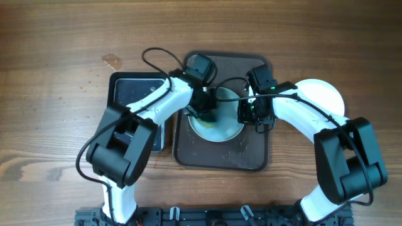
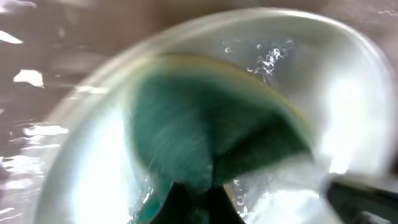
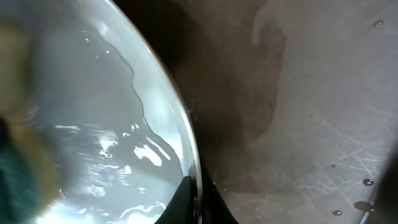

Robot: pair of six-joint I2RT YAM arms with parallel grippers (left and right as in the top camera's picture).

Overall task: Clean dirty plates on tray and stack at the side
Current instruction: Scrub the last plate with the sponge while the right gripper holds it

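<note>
Looking down from overhead, both arms meet over the brown tray (image 1: 220,160) in the middle of the wooden table (image 1: 50,138). One white plate (image 1: 220,130) sits on the tray's middle, and it looks wet and shiny in both wrist views. The left gripper (image 1: 205,105) is over the plate's left part, fingers pinched narrow on a teal-green sponge (image 2: 205,137) that lies on the plate's middle. That wrist view is really blurry, so can't tell if there's any dirt under the sponge. The right gripper (image 1: 252,114) is at the plate's right edge. Its wrist view shows the rim running down between the two dark fingers, which look closed on it. A second plate (image 1: 326,94) lies off the tray on the table to the right, partly hidden by the right arm, plain white as far as it shows. A smaller black tray (image 1: 129,88) sits just beside the brown one on the left, under the left arm
</note>
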